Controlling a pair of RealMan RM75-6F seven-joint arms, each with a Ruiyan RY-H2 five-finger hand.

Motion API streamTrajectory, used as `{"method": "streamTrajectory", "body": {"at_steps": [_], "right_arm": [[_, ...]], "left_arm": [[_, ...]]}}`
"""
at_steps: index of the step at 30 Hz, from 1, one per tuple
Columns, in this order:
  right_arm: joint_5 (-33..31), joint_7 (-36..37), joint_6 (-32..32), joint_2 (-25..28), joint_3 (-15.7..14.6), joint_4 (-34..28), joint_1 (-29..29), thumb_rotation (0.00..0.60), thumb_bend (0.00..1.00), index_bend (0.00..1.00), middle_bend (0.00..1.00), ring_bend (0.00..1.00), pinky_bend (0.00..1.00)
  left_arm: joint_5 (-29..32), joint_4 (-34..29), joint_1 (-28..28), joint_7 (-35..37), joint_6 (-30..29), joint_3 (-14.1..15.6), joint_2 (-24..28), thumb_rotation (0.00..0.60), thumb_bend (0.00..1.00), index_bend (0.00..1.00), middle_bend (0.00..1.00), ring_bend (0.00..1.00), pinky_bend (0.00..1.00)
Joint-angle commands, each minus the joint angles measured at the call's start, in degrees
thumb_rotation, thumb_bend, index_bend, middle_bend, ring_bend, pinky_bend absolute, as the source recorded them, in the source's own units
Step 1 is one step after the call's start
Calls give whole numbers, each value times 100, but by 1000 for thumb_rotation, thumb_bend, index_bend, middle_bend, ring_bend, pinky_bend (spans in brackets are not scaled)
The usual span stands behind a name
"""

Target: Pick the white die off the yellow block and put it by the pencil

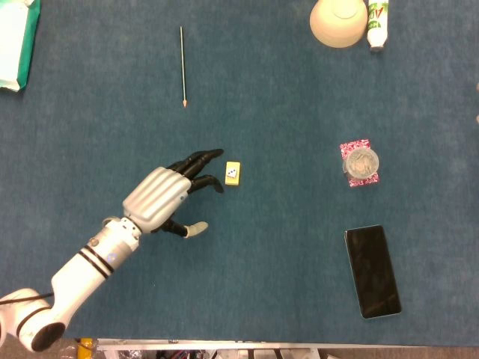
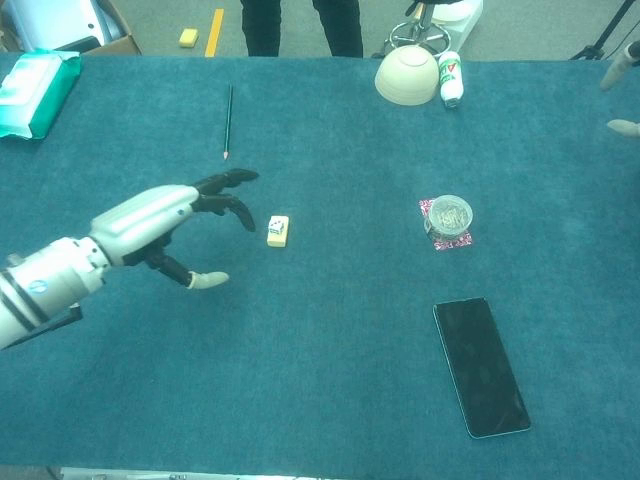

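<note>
The white die [image 1: 233, 174] sits on top of the small yellow block [image 1: 233, 180] in the middle of the blue table; in the chest view the die [image 2: 277, 225] and the block [image 2: 278, 237] show the same way. My left hand [image 1: 168, 194] hovers just left of the block, fingers spread and empty, dark fingertips [image 1: 214, 154] a short gap from it. The pencil [image 1: 182, 66] lies farther back, tip toward me. Only fingertips of my right hand [image 2: 620, 100] show at the right edge of the chest view, apart and holding nothing.
At the back right stand a cream bowl [image 1: 338, 21] and a bottle [image 1: 378, 22] lying beside it. A glass cup on a red coaster [image 1: 361, 163] and a black phone [image 1: 372, 271] are on the right. A wipes pack [image 2: 35, 90] lies at the back left.
</note>
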State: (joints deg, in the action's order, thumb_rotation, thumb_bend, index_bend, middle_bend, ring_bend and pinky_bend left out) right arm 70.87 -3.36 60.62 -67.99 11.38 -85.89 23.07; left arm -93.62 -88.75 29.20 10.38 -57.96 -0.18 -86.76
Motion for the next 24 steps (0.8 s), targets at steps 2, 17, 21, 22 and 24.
{"method": "streamTrajectory", "body": {"at_steps": [2, 17, 21, 22, 24], "right_arm": [[-30, 27, 2, 17, -22, 21, -6, 600, 209, 418, 352, 243, 259], [-61, 119, 1, 47, -128, 59, -19, 600, 209, 418, 353, 243, 259], [-78, 142, 22, 76, -140, 63, -36, 600, 209, 418, 352, 243, 260], [-86, 149, 22, 80, -140, 70, -38, 600, 209, 418, 353, 243, 260], [-97, 161, 24, 91, -145, 81, -41, 600, 209, 418, 353, 243, 260]], "left_arm": [[67, 265, 177, 74, 101, -71, -225, 600, 224, 338, 0, 0, 173], [515, 941, 722, -76, 519, -385, -785, 600, 224, 376, 0, 0, 131], [671, 1182, 809, -121, 609, -427, -963, 600, 224, 375, 0, 0, 131], [699, 1239, 830, -111, 626, -437, -1004, 600, 224, 376, 0, 0, 131], [740, 1371, 880, -108, 651, -454, -1094, 600, 224, 377, 0, 0, 132]]}}
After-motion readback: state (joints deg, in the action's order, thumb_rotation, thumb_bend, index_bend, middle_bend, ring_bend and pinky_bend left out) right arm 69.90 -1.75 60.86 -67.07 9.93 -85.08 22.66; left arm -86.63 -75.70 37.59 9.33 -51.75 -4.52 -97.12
